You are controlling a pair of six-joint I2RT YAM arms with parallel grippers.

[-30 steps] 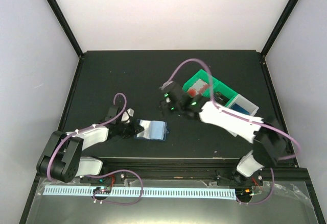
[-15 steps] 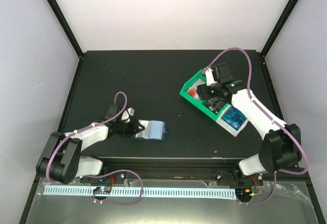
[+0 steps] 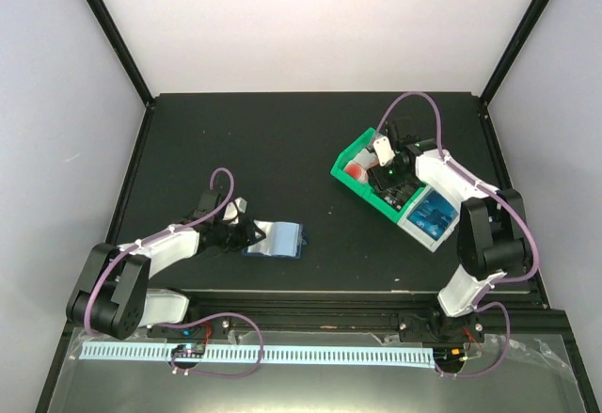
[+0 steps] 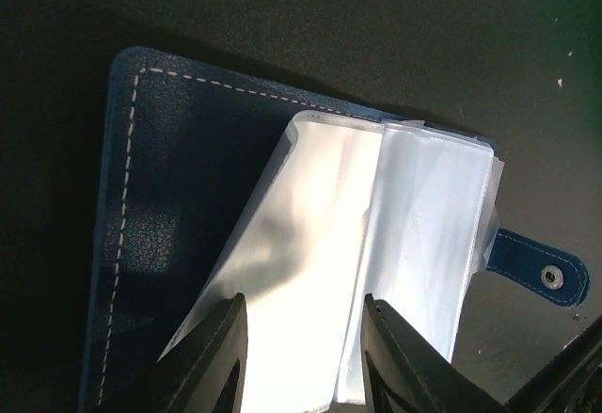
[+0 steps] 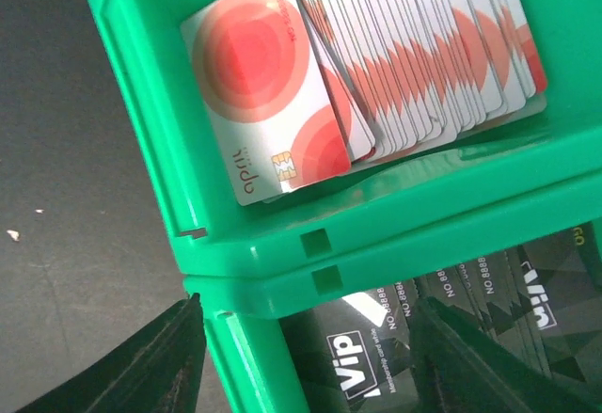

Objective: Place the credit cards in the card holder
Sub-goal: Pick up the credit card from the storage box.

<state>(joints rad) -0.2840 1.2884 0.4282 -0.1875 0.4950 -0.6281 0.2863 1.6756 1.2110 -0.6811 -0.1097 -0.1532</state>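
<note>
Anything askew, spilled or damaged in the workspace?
No spills or damage. The green bin sits diagonal to the table edges, and the card holder lies open with its clear sleeves splayed.

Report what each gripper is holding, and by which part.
Nothing is held. The left gripper stands open around a clear sleeve of the card holder, not pinching it; the right gripper hangs open over the green bin.

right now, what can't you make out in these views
Left wrist view: glare whitens the clear sleeves of the card holder, so any card inside can't be told.
Left wrist view: the holder's near edge runs off the frame's bottom.
Right wrist view: the black cards are cut by the frame's bottom and the green bin wall.
Top view: the blue credit cards show print too small to read.
</note>
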